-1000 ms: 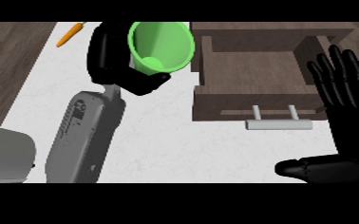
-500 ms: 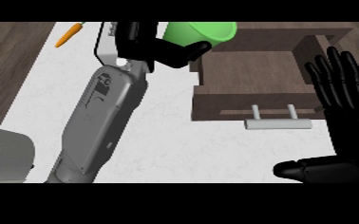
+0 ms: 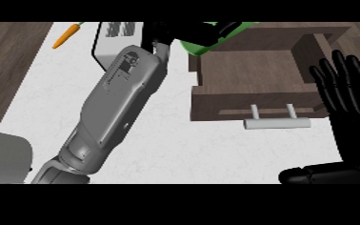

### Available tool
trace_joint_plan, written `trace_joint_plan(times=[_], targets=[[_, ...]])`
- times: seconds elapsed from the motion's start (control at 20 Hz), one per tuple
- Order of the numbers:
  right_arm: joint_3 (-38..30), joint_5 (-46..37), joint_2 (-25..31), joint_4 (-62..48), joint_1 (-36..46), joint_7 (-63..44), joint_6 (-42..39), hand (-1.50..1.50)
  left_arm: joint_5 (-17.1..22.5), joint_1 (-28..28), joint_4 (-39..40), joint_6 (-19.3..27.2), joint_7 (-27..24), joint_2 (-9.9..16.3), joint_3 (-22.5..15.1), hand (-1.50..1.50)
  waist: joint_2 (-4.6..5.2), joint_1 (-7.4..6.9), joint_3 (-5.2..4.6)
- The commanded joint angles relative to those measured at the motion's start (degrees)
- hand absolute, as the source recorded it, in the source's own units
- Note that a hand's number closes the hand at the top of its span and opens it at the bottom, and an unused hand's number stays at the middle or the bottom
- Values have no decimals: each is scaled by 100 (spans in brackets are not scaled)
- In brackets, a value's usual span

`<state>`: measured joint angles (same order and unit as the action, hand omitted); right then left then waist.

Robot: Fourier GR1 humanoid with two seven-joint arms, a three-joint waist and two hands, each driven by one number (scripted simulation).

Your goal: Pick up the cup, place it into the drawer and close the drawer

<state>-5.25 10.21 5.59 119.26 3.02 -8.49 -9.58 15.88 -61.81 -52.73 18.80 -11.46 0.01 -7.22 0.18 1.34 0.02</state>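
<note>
Cup (image 3: 200,46): green, held in curled fingers of left hand (image 3: 184,31), above back left corner of open drawer (image 3: 246,71). Right hand (image 3: 342,100): fingers spread, beside drawer's right end. Carrot (image 3: 65,35): far left on desk (image 3: 175,143).

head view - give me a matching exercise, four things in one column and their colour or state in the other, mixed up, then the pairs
Things:
1. cup
2. drawer
3. carrot
4. right hand

Colour or state:
A. orange, lying at the counter's far left
B. open, fingers up at the right edge
C. green, held by the left hand
D. brown, pulled open

Pairs: 1-C, 2-D, 3-A, 4-B
</note>
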Motion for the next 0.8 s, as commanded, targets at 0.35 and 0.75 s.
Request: trace_joint_plan(times=[0.35,0.75], targets=[[-29,15,108,-204,465,-127,12,-150,1141,-796,1976,407,-881,-1,-891,150,39,148,2],[165,-139,-35,-398,502,172,-28,-150,1402,-1384,2905,458,-934,-1,-1433,150,105,344,7]])
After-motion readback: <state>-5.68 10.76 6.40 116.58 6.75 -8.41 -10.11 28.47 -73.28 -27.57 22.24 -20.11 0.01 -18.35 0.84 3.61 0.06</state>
